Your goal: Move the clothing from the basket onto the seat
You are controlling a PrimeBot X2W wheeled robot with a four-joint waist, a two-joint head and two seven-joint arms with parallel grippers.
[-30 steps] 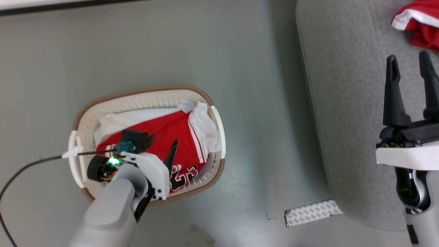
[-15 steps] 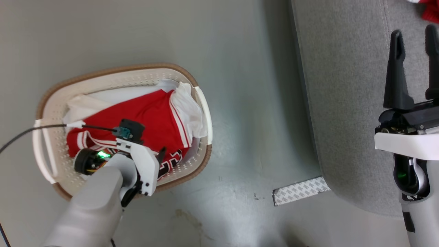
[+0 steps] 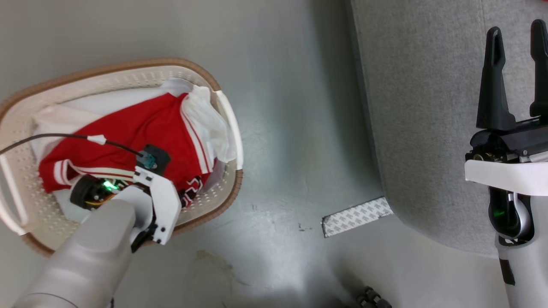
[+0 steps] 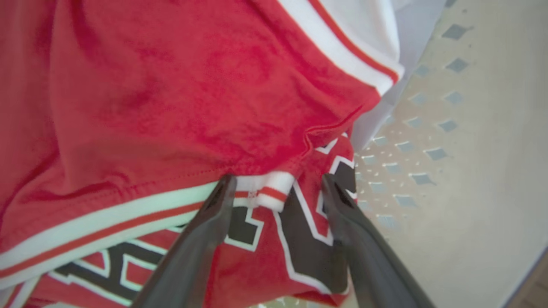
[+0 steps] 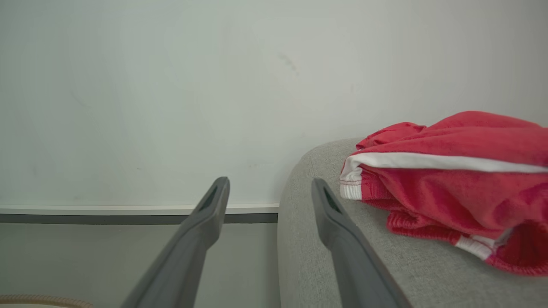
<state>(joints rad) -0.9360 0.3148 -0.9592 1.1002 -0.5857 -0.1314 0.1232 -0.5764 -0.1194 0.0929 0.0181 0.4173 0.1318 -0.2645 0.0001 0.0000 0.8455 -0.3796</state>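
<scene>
Red clothing with white stripes lies heaped in the basket. Under it is a pale sheet that bunches against the basket wall nearest the seat.

Your left gripper is down inside the basket, at the near edge of the heap. In the left wrist view you can see its two fingers standing wide apart, tips against the fabric. A white-and-red hem band sits between the tips, lying over black-and-white lettering. The jaws are spread rather than pinched, so you are touching the clothing and holding nothing. The basket's cream perforated wall shows just to the right of the fingers in that view.

Your right gripper stands over the seat in the head view, fingers pointing up the picture. It is also spread, with nothing between the fingers. Its wrist view looks past the seat's rounded edge toward a pale wall. There you see another red garment with white trim, crumpled on the grey upholstery to the right of the fingers and clear of them.

The basket stands on a grey floor, with a stretch of bare floor between it and the seat. A strip of patterned tape lies on the floor with one end at the seat's edge. A dark cable crosses above the basket to your left wrist.
</scene>
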